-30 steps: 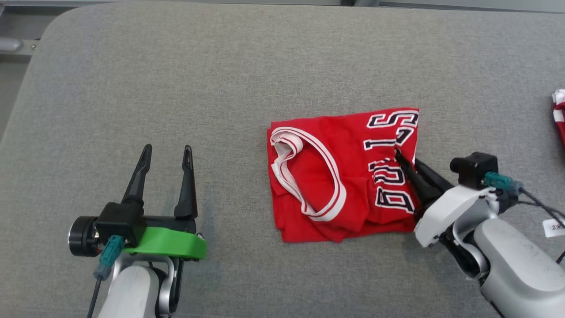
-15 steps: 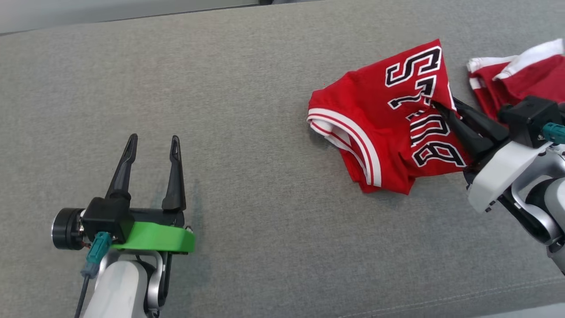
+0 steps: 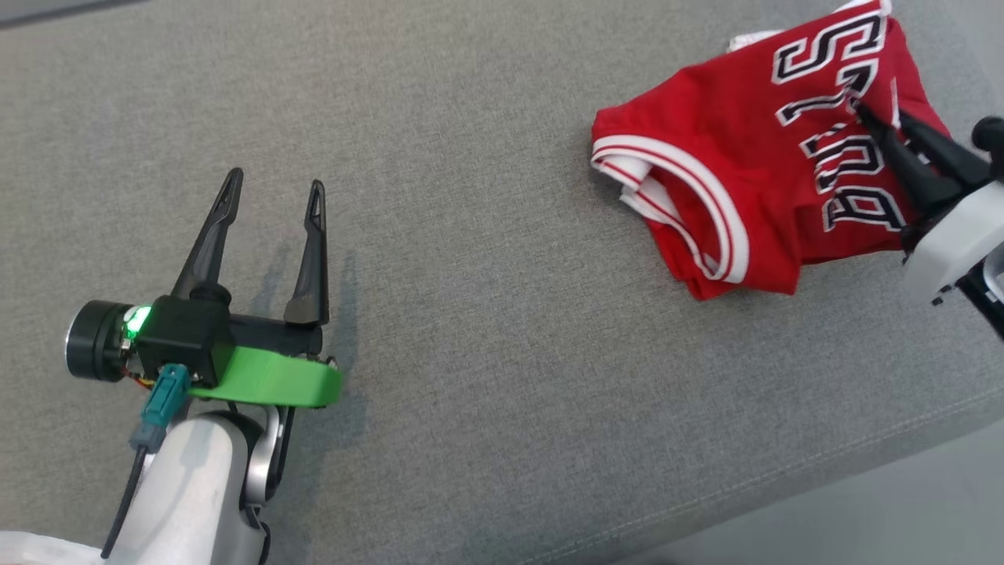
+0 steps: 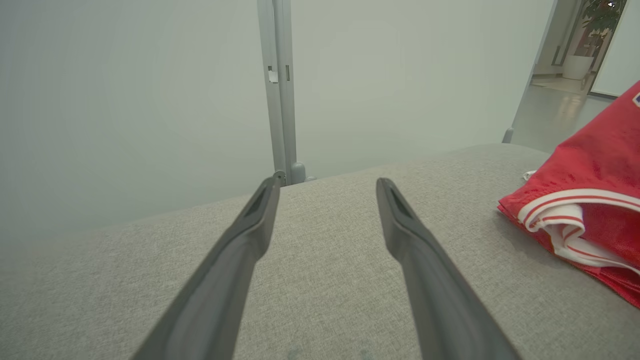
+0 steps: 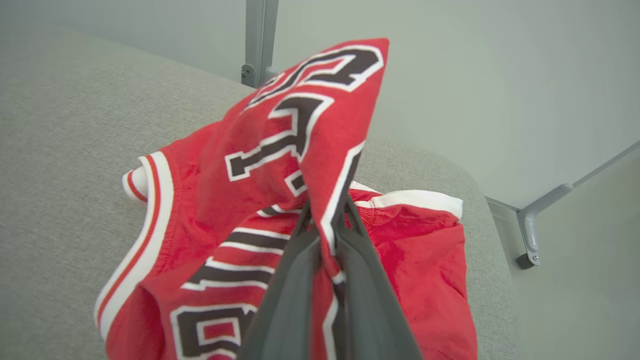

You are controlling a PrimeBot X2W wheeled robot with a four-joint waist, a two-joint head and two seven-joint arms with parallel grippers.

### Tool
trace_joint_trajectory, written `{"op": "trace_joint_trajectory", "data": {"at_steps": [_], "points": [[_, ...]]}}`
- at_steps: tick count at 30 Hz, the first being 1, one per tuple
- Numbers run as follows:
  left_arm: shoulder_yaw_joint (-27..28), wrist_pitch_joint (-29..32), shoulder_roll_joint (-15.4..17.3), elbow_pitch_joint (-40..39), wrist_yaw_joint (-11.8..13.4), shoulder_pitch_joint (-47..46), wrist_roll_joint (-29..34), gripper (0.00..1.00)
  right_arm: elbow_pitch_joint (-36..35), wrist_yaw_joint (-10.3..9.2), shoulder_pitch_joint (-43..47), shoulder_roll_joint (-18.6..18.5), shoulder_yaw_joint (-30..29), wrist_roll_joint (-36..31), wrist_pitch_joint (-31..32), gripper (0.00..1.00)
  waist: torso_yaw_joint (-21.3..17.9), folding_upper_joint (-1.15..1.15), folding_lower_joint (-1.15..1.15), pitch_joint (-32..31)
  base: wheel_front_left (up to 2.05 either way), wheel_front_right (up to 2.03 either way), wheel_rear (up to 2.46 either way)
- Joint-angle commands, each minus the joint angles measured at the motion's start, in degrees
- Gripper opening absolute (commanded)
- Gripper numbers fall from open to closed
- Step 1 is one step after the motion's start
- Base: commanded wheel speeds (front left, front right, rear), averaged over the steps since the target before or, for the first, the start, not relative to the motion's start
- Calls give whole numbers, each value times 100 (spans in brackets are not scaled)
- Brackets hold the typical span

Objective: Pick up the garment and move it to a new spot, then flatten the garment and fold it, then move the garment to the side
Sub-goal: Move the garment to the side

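The garment [image 3: 729, 149] is a folded red jersey with black-and-white lettering and white-striped trim, at the upper right of the head view. My right gripper [image 3: 878, 114] is shut on a pinch of its lettered edge, and part of the cloth hangs lifted off the grey table [image 3: 486, 314]. The right wrist view shows the garment [image 5: 225, 200] draped up over my shut right gripper [image 5: 325, 212]. My left gripper [image 3: 274, 180] hovers open at the left, well away from the cloth. In the left wrist view my left gripper [image 4: 328, 180] holds nothing, with the garment [image 4: 595, 170] at the right edge.
A second red piece of clothing with white trim [image 5: 420, 235] lies on the table just beyond the held jersey, near the table's rounded corner. The table's front edge [image 3: 863, 463] runs across the lower right. A metal post [image 4: 280, 90] stands behind the table.
The head view has turned. My right gripper has carried the jersey rightward along the table, up to the other red clothing. The left gripper stays open.
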Motion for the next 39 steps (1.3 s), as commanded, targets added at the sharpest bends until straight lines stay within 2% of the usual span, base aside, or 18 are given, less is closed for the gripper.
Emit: {"op": "trace_joint_trajectory", "data": {"at_steps": [1,7,10,15,16,17,18,23,27,33,36,39], "points": [[-9,58,101,-100,-28,-189,64,100,283,-9,-299,-202,69,57,-220,0,-187,0,0,575,0,0,0],[-95,203,194,-350,-58,-404,171,100,1292,-10,-1033,-621,115,88,-960,0,-109,0,0,1070,0,0,0],[-132,232,205,-401,-74,-474,207,100,1696,-9,-1238,-688,81,192,-1124,0,-42,0,0,1205,0,0,0],[-259,270,187,-454,-102,-642,267,100,2978,-10,-1729,-629,-147,424,-1408,0,178,0,0,1514,0,0,0],[-283,269,176,-451,-107,-665,273,100,3194,-9,-1782,-586,-183,428,-1424,29,215,0,0,1550,0,0,0],[-299,252,170,-440,-110,-678,273,100,3417,-9,-1834,-520,-231,473,-1439,86,245,0,0,1573,0,0,0],[-309,243,163,-432,-106,-679,271,100,3622,-9,-1874,-462,-268,470,-1455,100,267,0,0,1593,0,0,0],[-341,181,149,-359,-57,-666,268,100,4420,-9,-1920,-146,-588,352,-1537,100,292,0,0,1602,0,0,0],[-343,130,149,-259,-38,-601,221,100,4345,-9,-1689,133,-1232,248,-1538,100,235,0,0,1477,0,0,0],[-333,63,164,-118,-6,-429,141,100,3091,-9,-680,841,-2652,-384,-1542,100,120,0,0,1070,0,0,0],[-324,28,151,-48,20,-283,69,100,2191,-9,-31,1402,-3257,-789,-1542,100,86,0,0,794,0,0,0],[-310,-28,110,12,67,-126,-21,100,1369,-9,585,1942,-3590,-1087,-1542,100,113,0,0,508,0,0,0]]}}
